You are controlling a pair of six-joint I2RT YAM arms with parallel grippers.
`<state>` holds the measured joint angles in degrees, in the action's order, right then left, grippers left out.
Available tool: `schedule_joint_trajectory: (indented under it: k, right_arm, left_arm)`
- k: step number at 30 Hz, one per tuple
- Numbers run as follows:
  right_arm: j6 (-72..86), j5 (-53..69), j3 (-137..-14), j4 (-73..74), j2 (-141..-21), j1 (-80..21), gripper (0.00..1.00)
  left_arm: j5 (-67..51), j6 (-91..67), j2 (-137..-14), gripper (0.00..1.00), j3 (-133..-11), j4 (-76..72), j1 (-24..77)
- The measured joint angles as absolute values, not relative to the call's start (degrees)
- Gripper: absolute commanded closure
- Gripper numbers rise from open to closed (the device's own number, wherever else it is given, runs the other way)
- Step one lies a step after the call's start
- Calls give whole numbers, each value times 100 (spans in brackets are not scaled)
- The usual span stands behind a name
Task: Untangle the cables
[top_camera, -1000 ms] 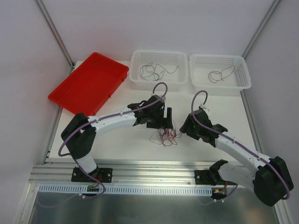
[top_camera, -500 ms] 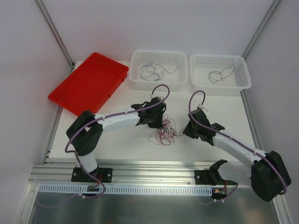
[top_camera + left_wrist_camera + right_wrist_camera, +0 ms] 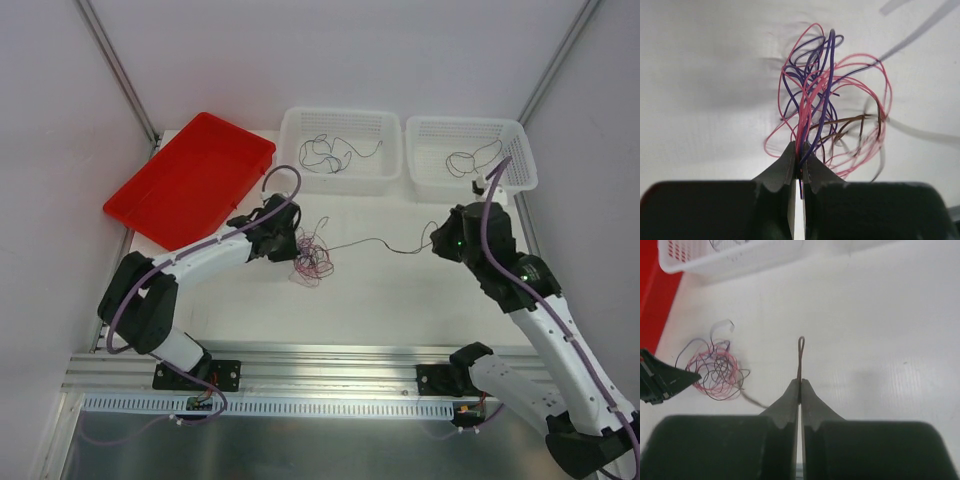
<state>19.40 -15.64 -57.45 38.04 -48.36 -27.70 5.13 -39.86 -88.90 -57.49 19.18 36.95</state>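
Standing at the near edge, I look over the two arms onto the white table (image 3: 400, 300). The left gripper (image 3: 287, 243) is out over the left-middle of it. In the left wrist view its jaws (image 3: 800, 161) are pressed together on a pinch of pink and purple strands. The rest of the cables (image 3: 827, 100) fan out beyond the fingertips in loose loops, with a few brown ones among them. From above, that tangle (image 3: 312, 257) lies just to the right of the left gripper, a small knot of red-pink and dark thread on the table top.

One dark strand (image 3: 375, 243) leaves the tangle and runs rightward across the middle of the table to the right gripper (image 3: 437, 243), sagging only a little (I cannot tell whether it touches the surface along the way). The right wrist view shows those jaws (image 3: 800, 388) shut tight on this single strand, a small narrow loop (image 3: 800, 347) of it poking out past the tips. The tangle (image 3: 715, 367) lies well off to the left in that view.

Farther back, two white baskets stand side by side. The left basket (image 3: 338, 180) holds a few loose dark wires (image 3: 330, 153), and the right basket (image 3: 462, 190) holds another curled wire (image 3: 472, 160). At the far left lies a red tray (image 3: 190, 180), turned askew to the table edge.
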Motion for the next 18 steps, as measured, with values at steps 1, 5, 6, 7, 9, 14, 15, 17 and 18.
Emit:
schedule_joint_trajectory:
  k: [1,5,6,7,9,14,15,17,18]
  right_arm:
    - [1778,-1575,-6014,3964,-4816,-2685,99]
    - [1212,-1581,-7032,4418,-4786,-2359,99]
    - [1079,-1584,-7275,4491,-4790,-2314,99]
    - [954,-1581,-7513,4580,-4810,-2272,99]
    - [744,-1566,-7983,4746,-4875,-2204,99]
    - [388,-1516,-8855,4917,-5087,-2082,99]
    - [342,-1500,-8952,4919,-5129,-2080,99]
    - [279,-1494,-8997,4910,-5183,-2071,99]
    - [261,-1492,-8960,4912,-5207,-2058,99]
  left_arm:
    - [548,-3951,-8770,100,-5677,1935,3627]
    - [720,-3817,-8283,100,-5380,2095,3321]
    - [757,-3787,-8191,100,-5301,2115,3262]
    - [797,-3769,-8112,100,-5231,2156,3212]
    - [821,-3730,-8009,100,-5122,2228,3179]
    - [805,-3686,-7929,100,-4910,2322,3179]
    - [794,-3686,-7922,100,-4871,2331,3179]
    - [742,-3686,-7887,97,-4805,2335,3179]
    - [694,-3686,-7854,92,-4781,2340,3179]
